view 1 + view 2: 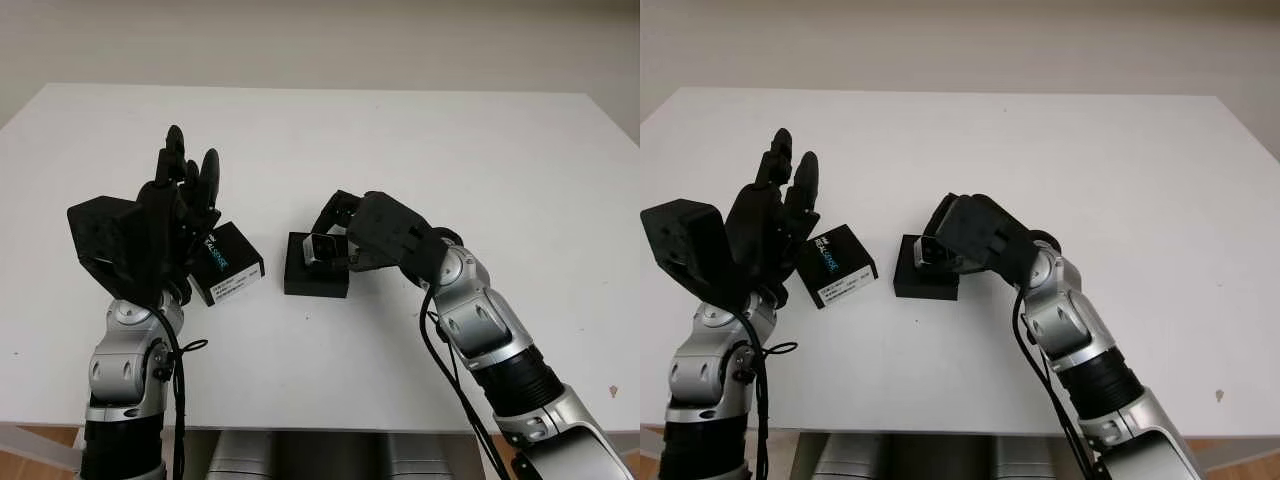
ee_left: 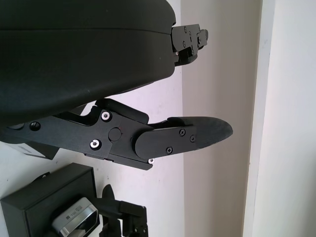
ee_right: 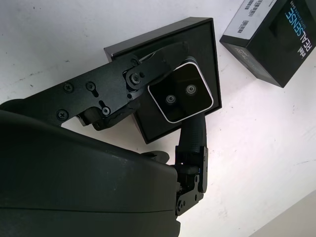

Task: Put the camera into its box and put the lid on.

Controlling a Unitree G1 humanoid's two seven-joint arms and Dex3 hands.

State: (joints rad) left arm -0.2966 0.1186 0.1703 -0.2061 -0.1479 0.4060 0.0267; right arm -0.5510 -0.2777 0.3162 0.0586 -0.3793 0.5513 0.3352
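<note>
On white table (image 1: 480,170), right robot hand (image 3: 170,111) holds camera (image 3: 181,97) over box (image 3: 197,44).

bright even light, soft shadows under the box (image 1: 316,279); sharp focus.

Lab-like: bare white table (image 1: 520,160), plain wall (image 1: 320,40).

My right hand (image 1: 345,240) reaches in from the table's near right edge toward its middle, forearm angled left, fingers (image 3: 192,136) curled around the camera (image 3: 180,94). My left hand (image 1: 165,220) is open and raised above the table's near left part, palm turned inward, fingers (image 1: 205,175) pointing toward the far edge, forearm rising nearly straight up from the near edge.
</note>
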